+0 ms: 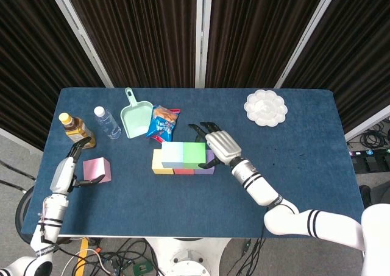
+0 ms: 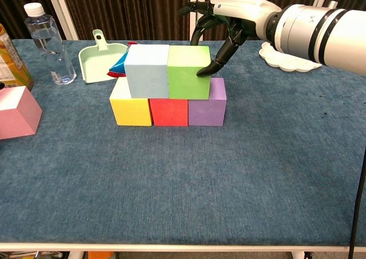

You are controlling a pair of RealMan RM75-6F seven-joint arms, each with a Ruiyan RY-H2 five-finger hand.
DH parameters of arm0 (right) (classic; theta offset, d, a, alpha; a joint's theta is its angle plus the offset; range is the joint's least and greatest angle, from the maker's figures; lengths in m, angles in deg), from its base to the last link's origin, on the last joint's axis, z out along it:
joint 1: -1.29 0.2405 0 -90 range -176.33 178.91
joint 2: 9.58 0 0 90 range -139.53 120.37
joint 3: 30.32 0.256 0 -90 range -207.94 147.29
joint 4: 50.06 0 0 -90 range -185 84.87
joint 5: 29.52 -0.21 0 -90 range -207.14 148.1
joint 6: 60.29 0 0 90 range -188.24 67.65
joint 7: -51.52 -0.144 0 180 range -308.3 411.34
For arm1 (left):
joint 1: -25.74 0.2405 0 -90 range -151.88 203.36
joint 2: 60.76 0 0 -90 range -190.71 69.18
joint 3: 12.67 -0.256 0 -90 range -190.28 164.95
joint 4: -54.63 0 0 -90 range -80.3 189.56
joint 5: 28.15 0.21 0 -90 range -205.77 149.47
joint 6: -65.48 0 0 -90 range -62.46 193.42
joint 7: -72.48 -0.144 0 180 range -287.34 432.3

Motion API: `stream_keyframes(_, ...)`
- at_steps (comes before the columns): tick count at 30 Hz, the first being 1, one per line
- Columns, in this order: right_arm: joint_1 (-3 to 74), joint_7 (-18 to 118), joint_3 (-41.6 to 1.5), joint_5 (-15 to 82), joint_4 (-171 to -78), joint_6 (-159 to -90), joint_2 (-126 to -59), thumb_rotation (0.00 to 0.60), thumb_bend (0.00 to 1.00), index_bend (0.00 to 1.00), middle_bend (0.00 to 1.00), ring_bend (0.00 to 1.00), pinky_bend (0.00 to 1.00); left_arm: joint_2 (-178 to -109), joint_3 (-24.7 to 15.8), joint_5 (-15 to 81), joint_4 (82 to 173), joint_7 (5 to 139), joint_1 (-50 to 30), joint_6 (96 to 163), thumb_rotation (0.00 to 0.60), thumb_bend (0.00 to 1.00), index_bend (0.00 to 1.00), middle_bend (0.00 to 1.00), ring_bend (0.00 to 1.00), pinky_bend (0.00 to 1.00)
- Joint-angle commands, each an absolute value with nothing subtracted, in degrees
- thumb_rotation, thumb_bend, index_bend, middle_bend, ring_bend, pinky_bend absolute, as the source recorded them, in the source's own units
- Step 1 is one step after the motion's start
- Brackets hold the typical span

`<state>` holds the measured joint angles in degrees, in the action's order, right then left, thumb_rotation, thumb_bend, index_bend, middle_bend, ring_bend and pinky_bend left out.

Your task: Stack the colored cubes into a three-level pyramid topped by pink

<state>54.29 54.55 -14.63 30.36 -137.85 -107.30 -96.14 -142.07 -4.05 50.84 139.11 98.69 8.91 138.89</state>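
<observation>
Pink foam-like cube (image 1: 97,169) sits alone at 9 o'clock of the stack, on the blue table (image 2: 229,173). I judge it light, stiff, slightly grippy; take opposite flat faces. My left hand (image 1: 72,164) brackets it, fingers apart, not gripping. Right hand (image 2: 224,24), fingers spread, holds the green cube (image 2: 188,71) between thumb and fingers.

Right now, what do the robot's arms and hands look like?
The right arm is a glossy white tube with black rings. Its right hand has a white shell on the back and thin black fingers. The left hand, seen in the head view, has a silver-grey back and black fingers, on a white left arm with black rings.
</observation>
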Motion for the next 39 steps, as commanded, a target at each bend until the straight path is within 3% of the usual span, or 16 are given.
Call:
stream_keyframes(1,54.3,54.6,-14.6,30.3,-137.9,-107.3,-96.1,0.600,0.12,0.00,0.45,0.00,0.00,-142.1,-4.0,50.8,139.1,98.7,8.9,138.8,0.600,0.11,0.09,0.05,0.00,0.11)
stream_keyframes(13,54.5,55.2,-14.9,29.8,-138.2,-106.7,-95.7,0.600,0.11,0.00,0.44,0.00,0.00,-142.1,-3.8,50.6,139.4,98.2,8.7,138.7,0.600,0.11,0.09,0.05,0.00,0.11)
stream_keyframes(21,54.3,54.4,-14.9,30.4,-138.6,-106.5,-95.2,0.600,0.08,0.00,0.22,0.00,0.00,-142.0,-4.1,51.0,139.6,98.2,8.8,139.0,0.600,0.11,0.09,0.05,0.00,0.11)
stream_keyframes(25,54.1,54.1,-15.0,30.5,-138.8,-106.5,-95.0,0.600,0.06,0.00,0.17,0.00,0.00,-142.0,-4.2,51.1,139.5,98.1,8.8,139.0,0.600,0.11,0.09,0.05,0.00,0.11)
stream_keyframes(39,53.2,53.8,-14.8,30.7,-141.8,-107.7,-93.4,0.600,0.04,0.00,0.18,0.00,0.00,-141.9,-4.6,51.9,139.8,98.7,9.2,139.8,0.600,0.11,0.09,0.05,0.00,0.11)
